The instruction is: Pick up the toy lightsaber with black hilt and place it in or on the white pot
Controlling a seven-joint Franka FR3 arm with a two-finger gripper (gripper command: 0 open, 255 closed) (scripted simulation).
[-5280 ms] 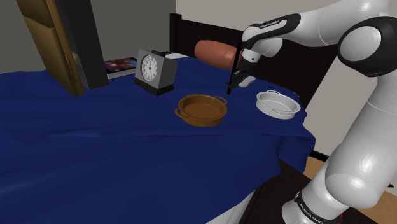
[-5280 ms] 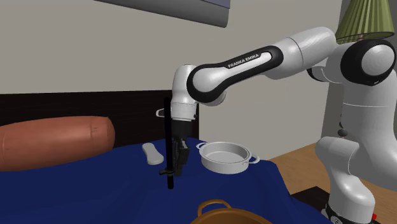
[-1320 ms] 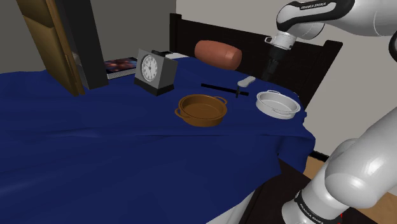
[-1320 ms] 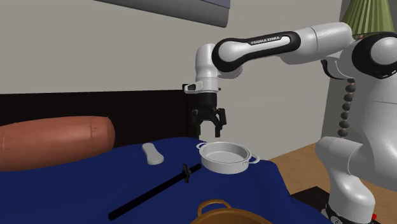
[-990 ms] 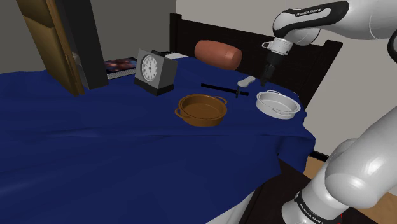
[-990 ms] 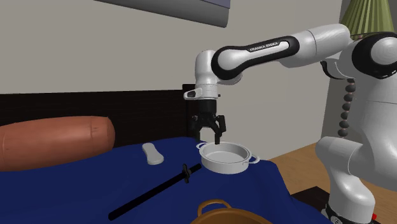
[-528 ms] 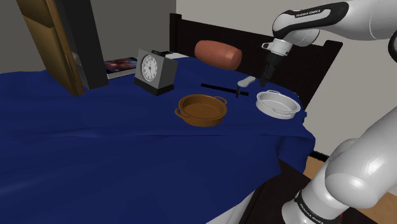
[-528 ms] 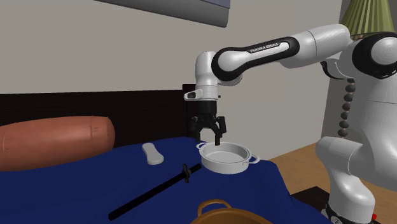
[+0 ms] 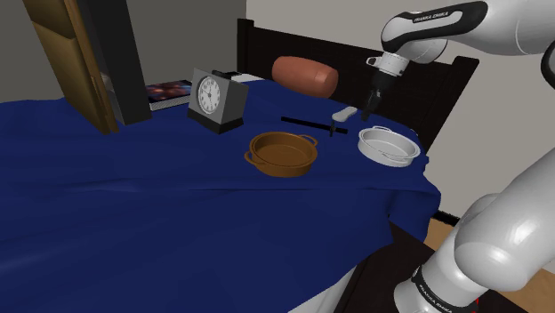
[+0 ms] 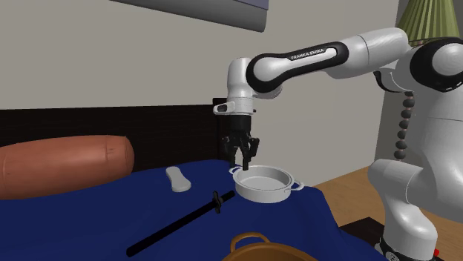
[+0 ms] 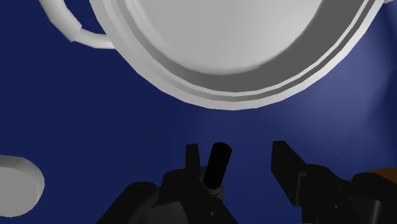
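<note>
1. Above the cloth beside the white pot (image 10: 262, 185) hangs the all-black gripper (image 10: 245, 164), pointing straight down from the white arm (image 10: 312, 58). It is partly open and grips nothing; the hand is empty.
2. Seen from the wrist camera, the two fingers (image 11: 283, 159) stand apart above the blue cloth (image 11: 95, 108). The pot's pale rim and round inside lie just beyond them, and one looped handle juts from the rim.
3. Outside the pot, flat on the cloth, lies the toy lightsaber (image 10: 178, 226), black along its whole length. Its hilt end, with a small cross guard, points toward the pot and lies close to the pot's wall; whether the two touch I cannot tell. The blade runs away toward the second exterior view's lower left.
4. From the shoulder view, the lightsaber lies between the brown pot (image 9: 282, 153) and a reddish-brown bolster (image 9: 305, 76), which rests against a dark headboard (image 9: 262, 49).
5. A small white oblong thing (image 9: 343, 114) lies on the cloth just beyond the hilt end, near the gripper but apart from it.
6. Farther toward the shoulder view's left, a dark desk clock (image 9: 218, 100) with a white face stands upright on the cloth. Behind it a flat book (image 9: 169, 92) lies beside a tall dark upright board (image 9: 133, 62).
7. At the second exterior view's upper right a green lampshade (image 10: 425, 21) shows behind the arm's shoulder.
</note>
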